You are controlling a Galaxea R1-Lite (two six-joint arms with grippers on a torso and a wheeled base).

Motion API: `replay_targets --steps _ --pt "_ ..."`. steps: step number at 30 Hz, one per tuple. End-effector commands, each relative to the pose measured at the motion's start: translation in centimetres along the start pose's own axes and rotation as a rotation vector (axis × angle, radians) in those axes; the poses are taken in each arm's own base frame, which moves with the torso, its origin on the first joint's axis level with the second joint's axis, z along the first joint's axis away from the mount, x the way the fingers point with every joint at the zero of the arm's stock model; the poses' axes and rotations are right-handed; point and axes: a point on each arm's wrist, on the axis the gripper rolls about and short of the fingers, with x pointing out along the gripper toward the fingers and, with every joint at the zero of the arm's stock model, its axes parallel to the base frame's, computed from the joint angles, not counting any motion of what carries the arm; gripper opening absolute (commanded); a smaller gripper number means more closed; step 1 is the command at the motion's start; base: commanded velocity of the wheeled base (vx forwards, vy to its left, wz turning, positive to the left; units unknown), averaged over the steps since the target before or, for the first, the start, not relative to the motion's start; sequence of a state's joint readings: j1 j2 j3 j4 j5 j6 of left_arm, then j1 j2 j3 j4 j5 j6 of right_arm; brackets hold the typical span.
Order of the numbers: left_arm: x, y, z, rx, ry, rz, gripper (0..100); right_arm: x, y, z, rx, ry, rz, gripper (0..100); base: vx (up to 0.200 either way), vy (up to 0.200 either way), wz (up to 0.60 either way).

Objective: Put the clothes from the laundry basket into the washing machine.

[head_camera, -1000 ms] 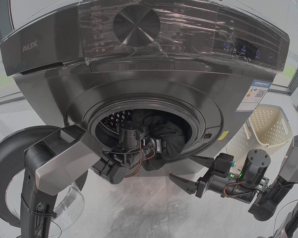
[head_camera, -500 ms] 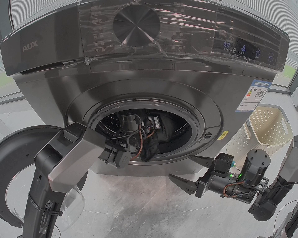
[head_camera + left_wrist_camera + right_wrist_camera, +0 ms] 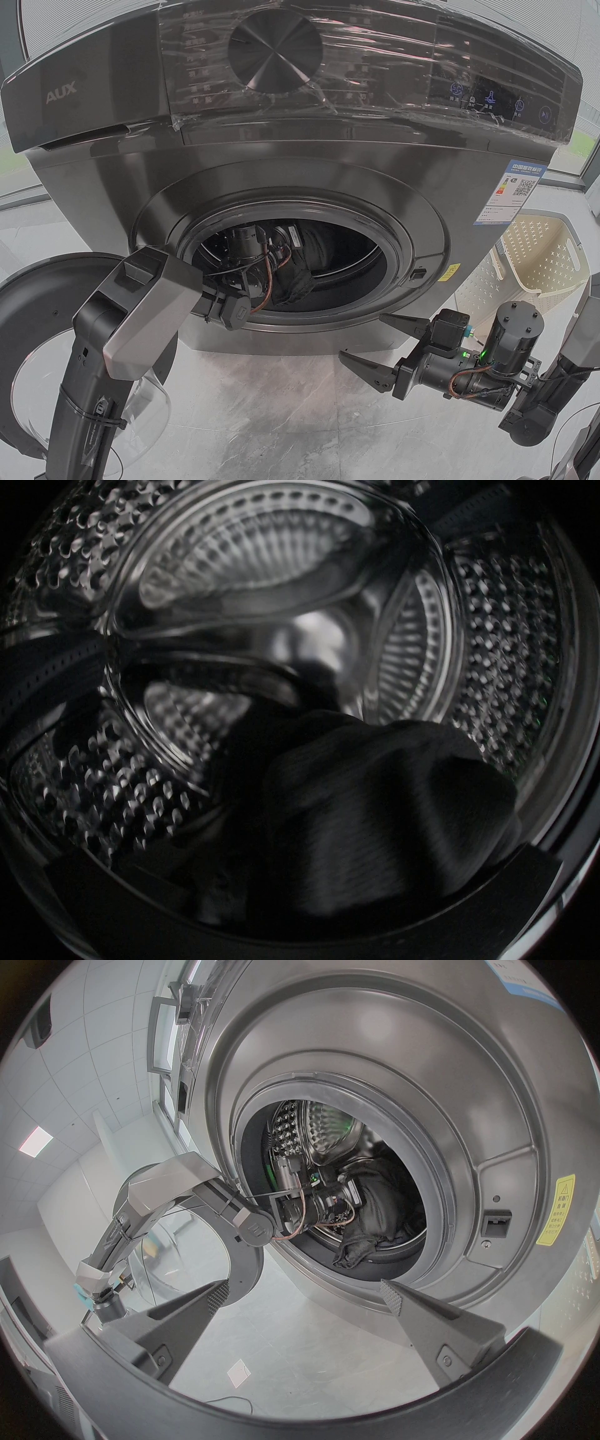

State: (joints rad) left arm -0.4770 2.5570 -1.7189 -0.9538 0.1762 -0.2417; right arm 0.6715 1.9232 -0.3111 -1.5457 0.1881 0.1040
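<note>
A dark garment (image 3: 328, 250) is bunched inside the drum of the washing machine (image 3: 412, 206), with one end hanging down to the lower door rim. My left gripper (image 3: 303, 244) is inside the opening and part open in this garment, its fingers buried in the cloth. In the left wrist view the dark garment (image 3: 375, 817) lies in front of the shiny perforated drum wall (image 3: 500, 655). My right gripper (image 3: 362, 337) stands open and holds nothing, low in front of the machine, right of the opening. The right wrist view shows the right gripper (image 3: 303, 1288) facing the opening and the garment (image 3: 378, 1210).
The round door (image 3: 25, 325) stands swung open at the left, beside my left arm. A cream laundry basket (image 3: 544, 256) stands right of the machine, behind my right arm. Grey marble floor (image 3: 281, 406) lies below the opening.
My left arm has pushed up and deeper into the drum, carrying the dark garment off the lower rim and further inside. The right arm has not moved.
</note>
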Motion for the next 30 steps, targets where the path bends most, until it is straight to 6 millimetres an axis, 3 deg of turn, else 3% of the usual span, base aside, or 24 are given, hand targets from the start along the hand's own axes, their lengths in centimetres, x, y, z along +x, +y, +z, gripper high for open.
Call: replay_targets --steps 1,4,12,20,23,30 --pt "-3.7 -1.6 -0.5 0.026 0.186 -0.073 100 0.0 0.0 0.0 0.000 0.001 0.001 100 0.000 0.000 0.00" --pt "-5.8 -2.6 -0.3 0.051 0.273 -0.107 100 0.0 0.0 0.0 0.000 0.001 0.001 100 0.000 0.000 0.00" --pt "-8.7 -3.4 1.4 0.095 0.357 -0.149 100 0.0 0.0 0.0 0.000 -0.002 0.001 100 0.000 0.000 0.00" --pt "-11.5 -3.3 0.6 0.155 0.467 -0.203 100 0.0 0.0 0.2 -0.003 -0.008 0.000 100 0.000 0.000 0.00" --pt "-11.5 -3.4 0.2 0.156 0.466 -0.216 100 0.0 0.0 0.2 -0.003 -0.009 0.000 100 0.000 0.000 0.00" --pt "-8.8 -3.4 -1.0 0.131 0.364 -0.249 100 0.0 0.1 0.2 -0.003 -0.011 0.002 100 0.000 0.000 0.00"
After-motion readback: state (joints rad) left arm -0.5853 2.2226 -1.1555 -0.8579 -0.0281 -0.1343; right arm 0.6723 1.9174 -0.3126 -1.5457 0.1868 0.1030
